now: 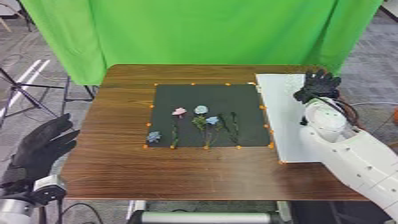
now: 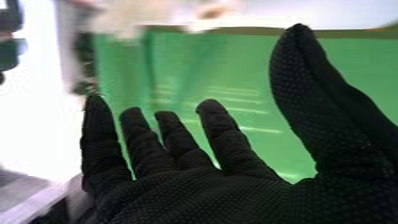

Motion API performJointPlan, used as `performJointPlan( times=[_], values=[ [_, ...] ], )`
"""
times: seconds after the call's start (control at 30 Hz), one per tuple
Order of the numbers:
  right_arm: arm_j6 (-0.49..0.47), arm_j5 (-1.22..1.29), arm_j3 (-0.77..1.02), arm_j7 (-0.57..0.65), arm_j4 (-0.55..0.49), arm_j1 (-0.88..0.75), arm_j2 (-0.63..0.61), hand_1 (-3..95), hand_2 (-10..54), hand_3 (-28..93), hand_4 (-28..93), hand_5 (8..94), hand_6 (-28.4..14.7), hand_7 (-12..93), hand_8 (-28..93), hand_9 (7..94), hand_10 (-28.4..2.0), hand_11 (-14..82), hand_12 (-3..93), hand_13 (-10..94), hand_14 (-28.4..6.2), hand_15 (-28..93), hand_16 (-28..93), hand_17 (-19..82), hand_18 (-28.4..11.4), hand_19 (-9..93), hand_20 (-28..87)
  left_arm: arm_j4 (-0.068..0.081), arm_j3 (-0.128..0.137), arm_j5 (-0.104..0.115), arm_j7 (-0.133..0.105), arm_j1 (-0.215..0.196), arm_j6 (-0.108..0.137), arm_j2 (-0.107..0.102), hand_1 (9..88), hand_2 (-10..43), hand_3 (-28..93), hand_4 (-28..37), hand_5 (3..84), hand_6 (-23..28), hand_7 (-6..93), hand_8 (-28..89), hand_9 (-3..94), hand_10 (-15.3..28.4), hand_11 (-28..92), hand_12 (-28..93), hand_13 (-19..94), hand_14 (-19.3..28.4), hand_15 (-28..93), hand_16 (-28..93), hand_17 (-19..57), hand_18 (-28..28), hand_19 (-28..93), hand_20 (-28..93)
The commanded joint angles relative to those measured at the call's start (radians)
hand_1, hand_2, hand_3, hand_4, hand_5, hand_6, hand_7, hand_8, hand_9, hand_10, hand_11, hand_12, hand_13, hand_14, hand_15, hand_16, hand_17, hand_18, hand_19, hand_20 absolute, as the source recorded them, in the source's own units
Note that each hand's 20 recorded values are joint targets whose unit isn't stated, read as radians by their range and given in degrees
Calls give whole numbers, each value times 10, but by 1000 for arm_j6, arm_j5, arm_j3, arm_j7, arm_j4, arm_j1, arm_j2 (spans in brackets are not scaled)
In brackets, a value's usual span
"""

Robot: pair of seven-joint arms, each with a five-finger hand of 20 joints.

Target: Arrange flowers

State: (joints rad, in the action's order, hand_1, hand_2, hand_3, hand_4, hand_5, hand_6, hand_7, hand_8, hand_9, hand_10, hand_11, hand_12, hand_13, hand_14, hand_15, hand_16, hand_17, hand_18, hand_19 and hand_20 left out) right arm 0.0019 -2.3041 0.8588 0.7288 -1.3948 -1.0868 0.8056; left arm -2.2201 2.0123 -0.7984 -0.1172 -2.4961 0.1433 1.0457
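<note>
All fingers point(image 2: 228, 137) of the empty right hand point(image 1: 317, 88) spread wide.

I view smooth wooden table point(image 1: 115, 110), matt black mat point(image 1: 240, 94), green cloth curtain point(image 1: 222, 35); my right hand point(image 1: 318, 87) wears rough-textured black fabric.

You have bright, fairly even light over the table point(image 1: 102, 172), with a soft sheen on its wood. White glare streaks the floor point(image 1: 53, 60) on the left; shade lines the far curtain's point(image 1: 222, 35) folds. Your right wrist view has a blown-out white area and a blurred background behind the right hand point(image 1: 317, 90).
</note>
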Motion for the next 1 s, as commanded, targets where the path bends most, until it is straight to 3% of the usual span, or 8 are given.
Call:
performJointPlan(
  times=[0.03, 0.1, 0.23, 0.37, 0.43, 0.53, 0.63, 1.0],
  values=[
    [-19, 85, 75, -7, 37, -36, -19, 272, -95, 886, -260, 181, -94, 171, -62, 190, -171, 59, 280, 264, -159, 48, 284, 30, -223, 515, 193, -6, 3, 3, -2, -9, 8, 8, 274, 5, 719, -265, 294, 22, 248, -129, 245, 110, 239, 160, 215, 141, 319, 10, -84, 195, 432, 89],
    [-71, 117, 96, -26, 45, -41, -14, 273, -95, 885, -269, 212, -90, 204, -88, 257, -157, 103, 238, 382, -116, 137, 244, 67, -202, 546, 215, -6, 4, 3, -1, -9, 7, 7, 273, 5, 720, -265, 294, 22, 248, -129, 246, 110, 239, 160, 214, 140, 319, 10, -84, 195, 432, 89],
    [-86, 162, 116, -83, 60, -58, -10, 263, -82, 872, -277, 278, -81, 254, -120, 363, -145, 180, 200, 489, -89, 267, 175, 125, -183, 601, 246, -7, 2, 12, -11, -17, 15, -4, 274, 5, 719, -266, 294, 22, 249, -129, 245, 110, 240, 161, 214, 141, 321, 10, -84, 196, 432, 89],
    [-9, 129, 88, -152, 59, -77, -25, 289, -80, 878, -280, 341, -54, 301, -149, 440, -126, 230, 191, 560, -73, 329, 159, 159, -180, 656, 273, -6, 5, 10, -7, -15, 12, -5, 273, 4, 721, -265, 294, 22, 249, -128, 247, 110, 239, 160, 214, 140, 319, 10, -84, 195, 432, 89],
    [86, 89, 68, -193, 62, -87, -30, 346, -77, 874, -280, 436, 0, 359, -185, 556, -96, 293, 198, 661, -45, 413, 177, 202, -174, 712, 310, -6, 8, 9, -6, -16, 9, -3, 274, 4, 721, -266, 294, 22, 248, -129, 248, 111, 241, 160, 214, 141, 319, 10, -84, 195, 431, 89],
    [179, 71, 72, -243, 25, -121, -42, 450, -83, 805, -281, 568, 24, 470, -67, 745, -64, 200, 394, 751, -19, 437, 289, 251, -171, 749, 378, -7, 10, 7, 0, -12, 4, -3, 274, 5, 721, -266, 295, 22, 248, -128, 248, 111, 241, 159, 214, 140, 319, 10, -84, 195, 432, 89],
    [223, 68, 93, -277, -46, -160, -49, 498, -91, 807, -282, 692, 32, 476, -34, 859, -52, 168, 474, 821, -16, 496, 288, 309, -170, 787, 431, -5, 12, 8, 0, -10, 2, -9, 273, 4, 722, -266, 296, 22, 249, -128, 248, 111, 242, 159, 215, 140, 319, 10, -84, 195, 432, 89],
    [299, -1, -7, -438, -247, -126, 44, 496, -95, 831, -283, 732, 28, 461, -40, 883, -46, 174, 498, 839, -10, 527, 302, 324, -174, 798, 455, 3, 3, 3, 18, 14, -15, -20, 274, 5, 721, -267, 297, 22, 249, -129, 249, 111, 242, 157, 215, 140, 320, 10, -84, 195, 431, 89]
  ],
)
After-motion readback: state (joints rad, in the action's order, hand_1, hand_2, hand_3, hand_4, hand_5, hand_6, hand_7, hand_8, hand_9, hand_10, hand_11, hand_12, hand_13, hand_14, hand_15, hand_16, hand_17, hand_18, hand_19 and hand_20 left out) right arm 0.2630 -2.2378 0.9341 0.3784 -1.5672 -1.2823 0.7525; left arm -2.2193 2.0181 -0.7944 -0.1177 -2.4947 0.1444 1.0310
